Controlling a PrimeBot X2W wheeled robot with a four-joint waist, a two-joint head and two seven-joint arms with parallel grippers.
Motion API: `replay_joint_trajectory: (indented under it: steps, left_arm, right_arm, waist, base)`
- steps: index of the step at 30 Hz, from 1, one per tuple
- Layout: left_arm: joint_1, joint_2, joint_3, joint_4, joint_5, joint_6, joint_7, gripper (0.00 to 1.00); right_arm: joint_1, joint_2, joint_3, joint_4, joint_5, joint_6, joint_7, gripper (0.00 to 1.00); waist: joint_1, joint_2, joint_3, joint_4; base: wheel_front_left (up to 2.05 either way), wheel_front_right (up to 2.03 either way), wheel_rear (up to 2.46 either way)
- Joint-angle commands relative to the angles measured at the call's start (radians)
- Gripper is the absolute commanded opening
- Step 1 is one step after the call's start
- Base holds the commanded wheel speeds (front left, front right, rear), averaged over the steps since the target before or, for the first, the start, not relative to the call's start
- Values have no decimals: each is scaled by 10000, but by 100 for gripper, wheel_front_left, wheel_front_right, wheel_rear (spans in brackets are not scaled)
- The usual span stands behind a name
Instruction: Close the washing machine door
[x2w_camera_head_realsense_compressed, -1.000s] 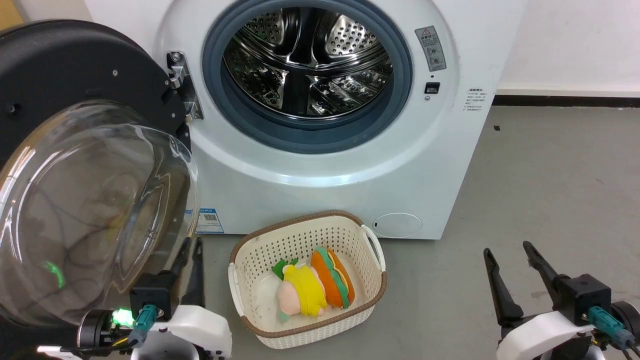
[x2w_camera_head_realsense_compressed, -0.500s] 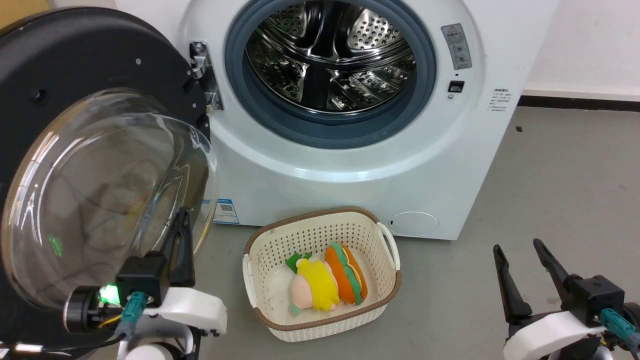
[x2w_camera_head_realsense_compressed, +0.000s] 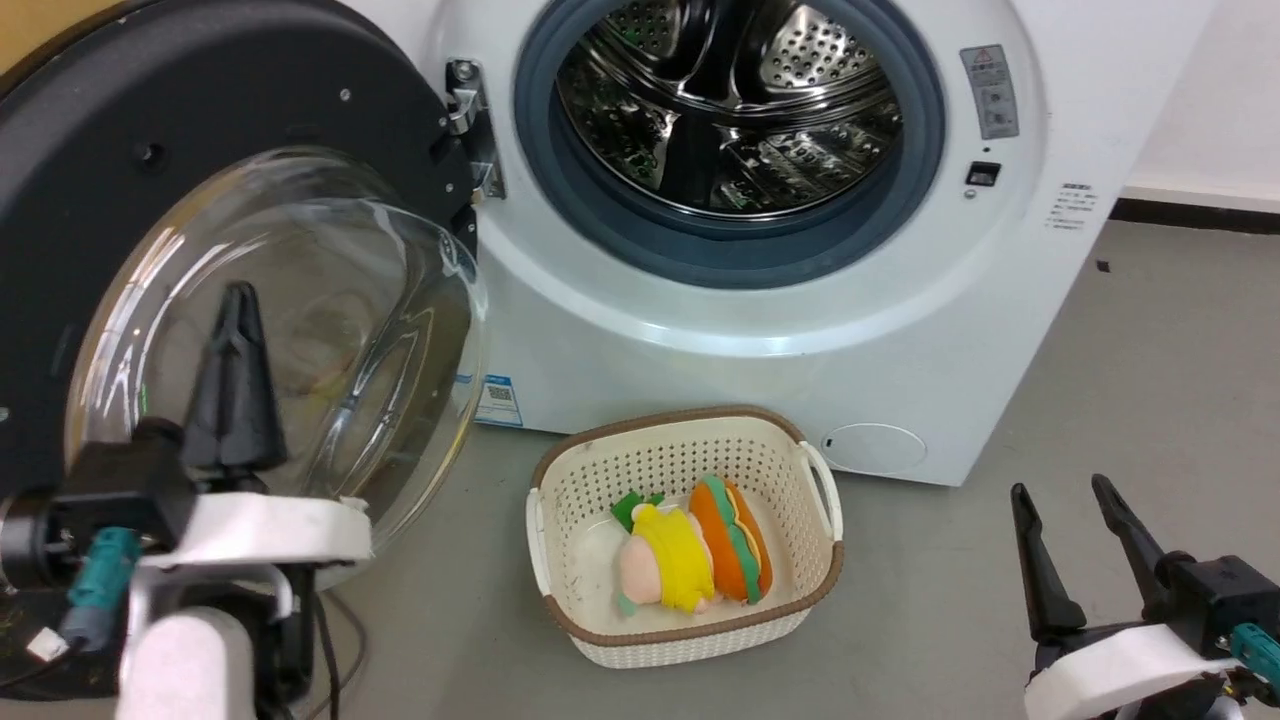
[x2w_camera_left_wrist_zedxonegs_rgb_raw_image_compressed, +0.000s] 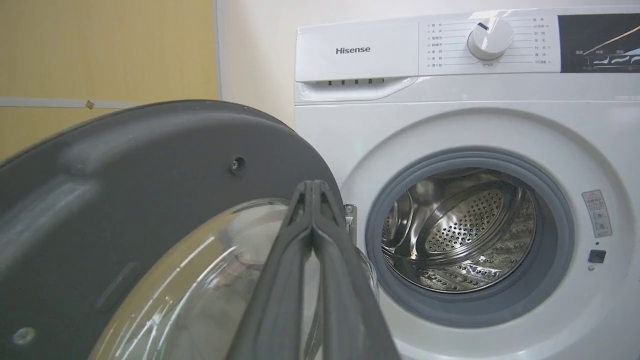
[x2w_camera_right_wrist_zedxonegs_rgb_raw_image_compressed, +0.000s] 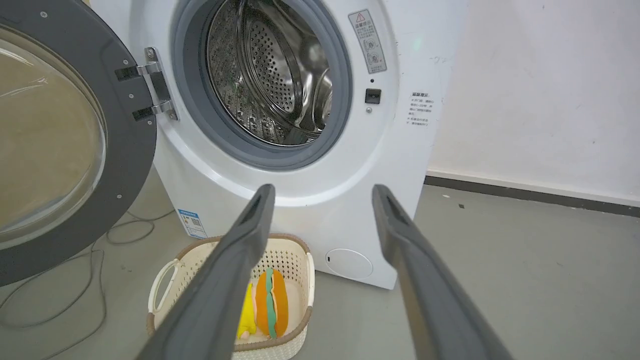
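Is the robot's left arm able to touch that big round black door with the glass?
Probably yes. The left gripper, shut, sits right before the big round black washing machine door, at its glass bowl, and nothing stands between them.

At eight o'clock in the head view the left gripper (x2w_camera_head_realsense_compressed: 237, 300) points toward twelve with its fingers pressed together, and at four o'clock the right gripper (x2w_camera_head_realsense_compressed: 1060, 492) leans toward eleven, fingers spread.

smooth grey concrete floor (x2w_camera_head_realsense_compressed: 1120, 380) meets a plain white painted wall (x2w_camera_right_wrist_zedxonegs_rgb_raw_image_compressed: 540, 90) along a dark baseboard strip (x2w_camera_right_wrist_zedxonegs_rgb_raw_image_compressed: 525, 195). on the other side, a yellow wood-grain wall panel (x2w_camera_left_wrist_zedxonegs_rgb_raw_image_compressed: 100, 50) crossed by a pale horizontal rail (x2w_camera_left_wrist_zedxonegs_rgb_raw_image_compressed: 50, 102). light is even and soft.
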Motion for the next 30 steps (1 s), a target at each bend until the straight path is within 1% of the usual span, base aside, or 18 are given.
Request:
replay_joint_trajectory:
  steps: [1, 11, 17, 24, 28, 30]
  left_arm:
    - [-314, 88, 195, -162, -157, -80, -98, 0]
    - [-1365, 186, 1384, -389, -992, -654, -307, 0]
    - [-1981, 515, 2070, -91, -1822, -827, -359, 0]
    - [-2755, 1117, 2975, 636, -3050, -795, 180, 0]
    - [-3130, 1474, 3403, 1230, -3725, -696, 711, 0]
    - [-3347, 1554, 3607, 1610, -4210, -610, 1074, 0]
  right_arm:
    - [-119, 19, -73, 17, 60, 31, -131, 100]
    - [-153, 23, -339, 106, 139, 35, -340, 100]
    - [-170, 25, -519, 172, 183, 38, -465, 100]
    - [-209, 28, -690, 249, 261, 41, -611, 100]
    - [-219, 30, -786, 294, 294, 43, -694, 100]
    - [-233, 31, -840, 312, 305, 44, -736, 100]
  waist:
    - [0, 0, 39, 125]
    - [0, 0, 203, 781]
    - [0, 0, 309, 1196]
    - [0, 0, 444, 1613]
    - [0, 0, 525, 1830]
    - [0, 0, 574, 1932]
  base:
    - [0, 0, 0]
    - [0, 0, 0]
    - [0, 0, 0]
    - [0, 0, 0]
    - [0, 0, 0]
    - [0, 0, 0]
